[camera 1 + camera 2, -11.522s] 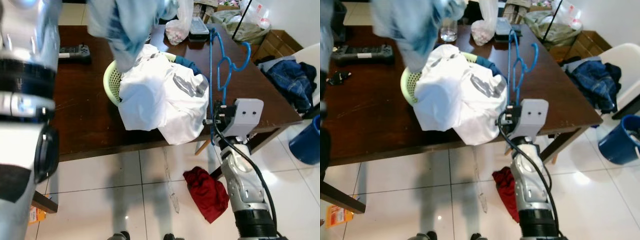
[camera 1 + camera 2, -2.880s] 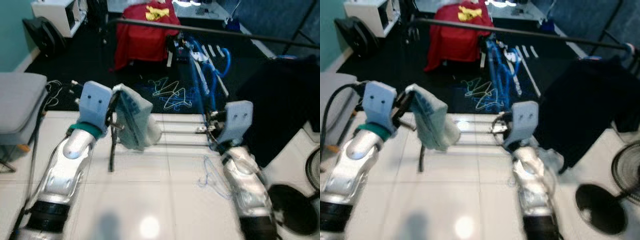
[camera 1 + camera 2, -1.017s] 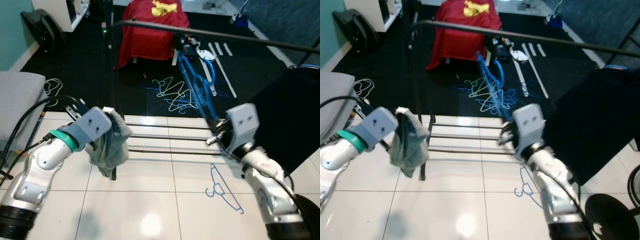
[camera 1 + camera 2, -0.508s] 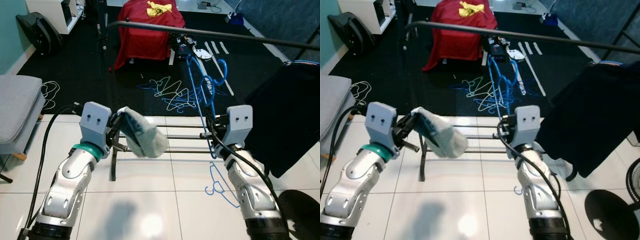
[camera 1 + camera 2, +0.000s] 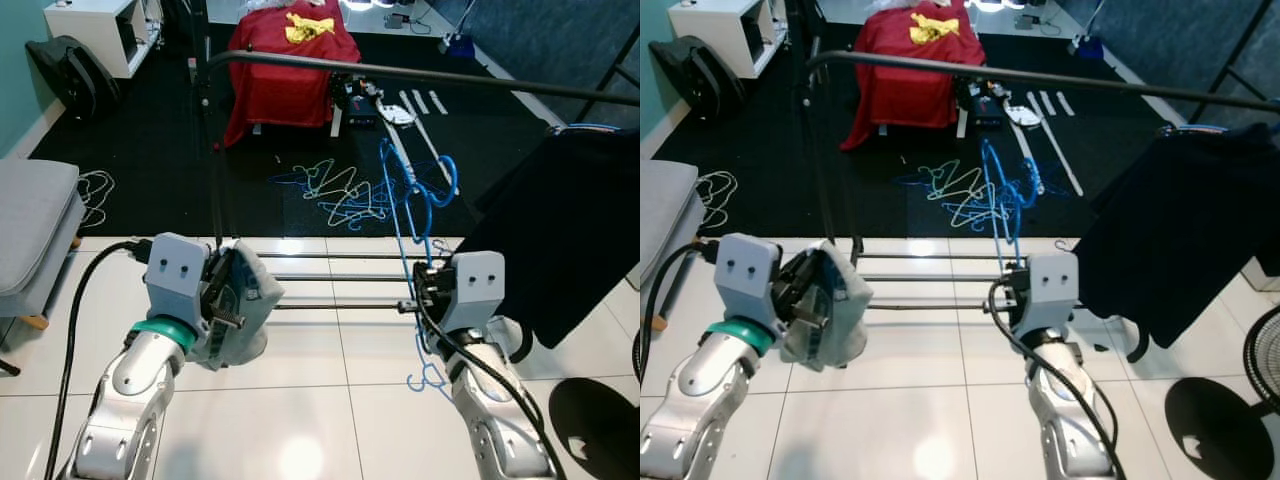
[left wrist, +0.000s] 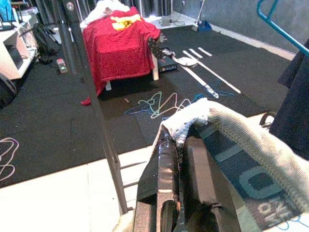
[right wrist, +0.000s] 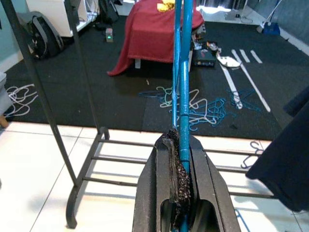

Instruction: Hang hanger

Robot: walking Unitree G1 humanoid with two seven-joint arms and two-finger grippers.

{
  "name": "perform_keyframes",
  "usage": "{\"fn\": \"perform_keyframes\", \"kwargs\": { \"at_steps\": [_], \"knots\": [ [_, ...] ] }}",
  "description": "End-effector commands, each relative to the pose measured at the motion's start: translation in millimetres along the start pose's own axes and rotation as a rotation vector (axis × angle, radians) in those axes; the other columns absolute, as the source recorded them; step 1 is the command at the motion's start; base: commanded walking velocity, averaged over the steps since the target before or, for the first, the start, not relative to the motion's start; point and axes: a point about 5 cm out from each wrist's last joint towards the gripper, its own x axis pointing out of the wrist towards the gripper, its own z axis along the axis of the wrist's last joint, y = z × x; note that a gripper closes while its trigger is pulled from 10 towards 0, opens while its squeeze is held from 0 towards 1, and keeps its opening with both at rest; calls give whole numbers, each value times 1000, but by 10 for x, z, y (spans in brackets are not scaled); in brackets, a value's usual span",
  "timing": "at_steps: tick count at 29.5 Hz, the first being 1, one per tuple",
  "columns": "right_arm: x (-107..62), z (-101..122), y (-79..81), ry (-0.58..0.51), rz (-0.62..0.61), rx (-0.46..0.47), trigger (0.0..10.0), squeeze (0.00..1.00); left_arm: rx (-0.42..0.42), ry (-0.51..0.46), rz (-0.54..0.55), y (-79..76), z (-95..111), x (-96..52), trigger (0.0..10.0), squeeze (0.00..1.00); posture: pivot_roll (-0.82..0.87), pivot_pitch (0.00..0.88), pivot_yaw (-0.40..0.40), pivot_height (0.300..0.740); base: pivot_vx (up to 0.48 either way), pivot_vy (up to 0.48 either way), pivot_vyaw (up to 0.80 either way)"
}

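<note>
A blue hanger stands upright in my right gripper, which is shut on one of its shoulder arms; its hook sits below the black rack rail. In the right wrist view the hanger rises straight out of the shut fingers. My left gripper is shut on a grey-teal garment that droops over it, low in front of the rack. The left wrist view has the garment draped over the fingers.
A black garment hangs from the rail at the right. Loose hangers lie on the dark mat behind the rack's base bars. Another blue hanger lies on the white tiles. A red-covered stand is behind, a grey seat at left.
The garment, held out to the right half a second ago, now hangs bunched against my left gripper. My right gripper still holds the hanger upright, a little nearer the rack base.
</note>
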Motion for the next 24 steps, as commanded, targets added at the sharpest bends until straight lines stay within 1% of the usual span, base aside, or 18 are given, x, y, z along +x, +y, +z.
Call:
{"fn": "perform_keyframes", "kwargs": {
  "at_steps": [1, 3, 10, 16, 24],
  "knots": [
    [5, -7, 13, 4, 0, 0, 10000, 0, -3, -10, -7, -26, 31, 2, 10000, 0, -19, 22, 19, 740, 409, 0, 0],
    [19, 1, 18, 1, 4, -1, 10000, 0, -2, -11, -4, -46, 45, 35, 10000, 0, -19, 24, 19, 740, 422, 0, 0],
    [26, 13, 13, -3, 3, -3, 10000, 0, 2, -16, -1, -52, 63, 58, 10000, 0, -20, 25, 21, 740, 421, 0, 0],
    [29, 45, -24, -10, -10, -8, 10000, 0, 7, -20, 3, -45, 96, 73, 10000, 0, -18, 27, 22, 740, 421, 0, 0],
    [43, 33, -43, -3, -17, -6, 10000, 0, 15, -30, 8, -37, 136, 108, 10000, 0, -15, 23, 23, 740, 426, 0, 0]
  ]
}}
